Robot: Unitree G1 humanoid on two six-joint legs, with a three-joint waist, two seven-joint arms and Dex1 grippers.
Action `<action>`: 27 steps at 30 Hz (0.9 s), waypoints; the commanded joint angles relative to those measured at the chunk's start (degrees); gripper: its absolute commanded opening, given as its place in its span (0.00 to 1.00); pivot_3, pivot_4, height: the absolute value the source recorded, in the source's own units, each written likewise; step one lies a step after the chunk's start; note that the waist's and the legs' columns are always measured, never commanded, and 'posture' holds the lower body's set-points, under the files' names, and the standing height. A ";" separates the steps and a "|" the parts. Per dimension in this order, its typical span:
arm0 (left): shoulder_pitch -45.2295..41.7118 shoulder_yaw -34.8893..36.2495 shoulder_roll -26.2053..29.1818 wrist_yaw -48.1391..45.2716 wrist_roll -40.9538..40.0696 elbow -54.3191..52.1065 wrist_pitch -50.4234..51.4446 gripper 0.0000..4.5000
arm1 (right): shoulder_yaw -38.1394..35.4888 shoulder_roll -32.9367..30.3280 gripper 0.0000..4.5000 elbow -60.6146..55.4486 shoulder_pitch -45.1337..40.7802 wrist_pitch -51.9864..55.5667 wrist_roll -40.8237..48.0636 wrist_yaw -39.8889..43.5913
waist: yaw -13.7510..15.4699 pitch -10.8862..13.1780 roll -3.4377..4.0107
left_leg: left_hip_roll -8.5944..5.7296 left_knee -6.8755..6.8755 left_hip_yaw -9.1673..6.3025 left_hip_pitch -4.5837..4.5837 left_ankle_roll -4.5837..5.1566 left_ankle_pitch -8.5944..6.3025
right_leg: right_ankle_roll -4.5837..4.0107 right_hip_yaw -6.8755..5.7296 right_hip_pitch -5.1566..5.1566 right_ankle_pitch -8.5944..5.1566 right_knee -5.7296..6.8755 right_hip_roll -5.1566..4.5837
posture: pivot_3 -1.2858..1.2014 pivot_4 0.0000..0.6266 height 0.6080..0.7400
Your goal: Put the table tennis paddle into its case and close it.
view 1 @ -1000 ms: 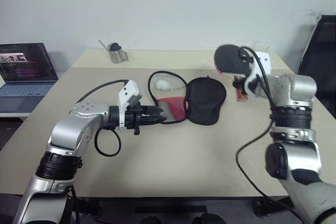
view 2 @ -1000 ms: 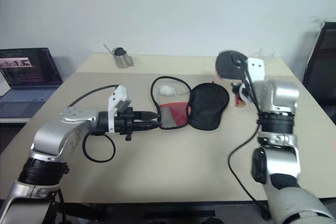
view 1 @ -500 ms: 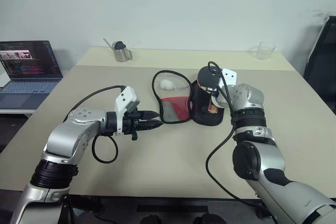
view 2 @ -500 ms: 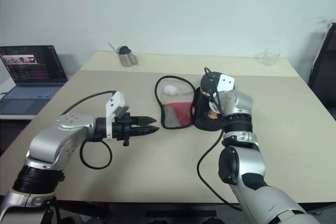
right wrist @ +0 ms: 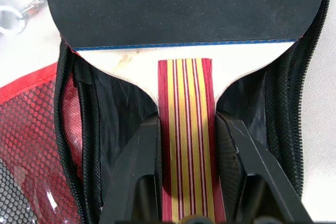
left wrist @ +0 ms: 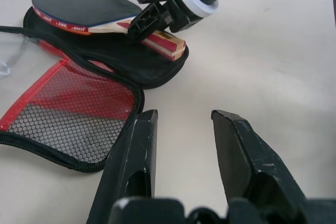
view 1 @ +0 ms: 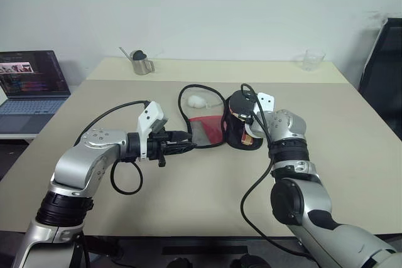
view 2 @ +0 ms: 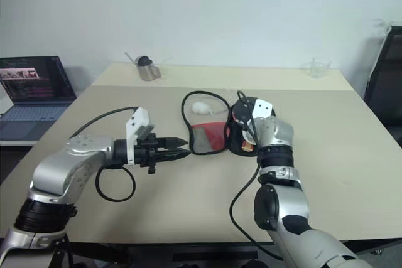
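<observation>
I'm looking down over a beige table, and my right gripper is clamping the table tennis paddle by its striped handle, one black finger pressing on each red side. The paddle is sitting just above the case, which is lying unzipped and spread open near the middle of the table. The black blade is hanging over the black half of the case, on the right, and the handle is pointing back toward the near edge along my gripper. From my left wrist I'm seeing the paddle nearly level, the handle end close over the case's near rim; I can't tell whether it's touching the fabric.

My left gripper is hovering to the left of the case, pointing right toward it, fingers apart and gripping nothing. Its tips are sitting just beside the edge of the red mesh flap, which is lying flat on the table with its zip edge curling round.

The white pom-pom is resting on the clear part of the case's open flap, inside the loop of its black zip edge.

Farther off, a small metal jug is standing near the far left edge, a clear glass is standing at the far right, and an open laptop is glowing on a separate surface off to the left.
</observation>
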 commanded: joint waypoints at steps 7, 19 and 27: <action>-0.44 0.86 0.26 0.49 -0.81 -2.26 -0.07 0.40 | 1.98 -0.36 0.23 4.12 -1.61 -6.14 0.39 1.46 | -0.01 0.00 0.00 | 0.03 0.00 -0.04 0.01 0.00 0.00 | 0.00 -0.02 0.00 0.00 0.01 0.00 | 0.52 0.24 1.00; 0.78 1.04 0.80 1.18 -1.05 -4.17 0.59 0.40 | 5.12 -2.42 0.23 9.44 -2.08 -10.06 0.11 3.13 | -0.01 0.00 0.00 | 0.03 0.01 -0.02 0.01 0.00 0.00 | 0.00 0.00 0.01 0.00 0.01 0.00 | 0.52 0.24 1.00; 0.55 1.07 0.98 1.01 -1.02 -4.13 0.59 0.40 | 8.47 -2.29 0.51 10.00 -1.73 -8.15 0.48 8.59 | -0.16 0.00 -0.01 | 0.03 0.01 -0.02 0.04 0.00 0.00 | 0.00 0.01 0.02 0.00 0.01 0.01 | 0.52 0.24 1.00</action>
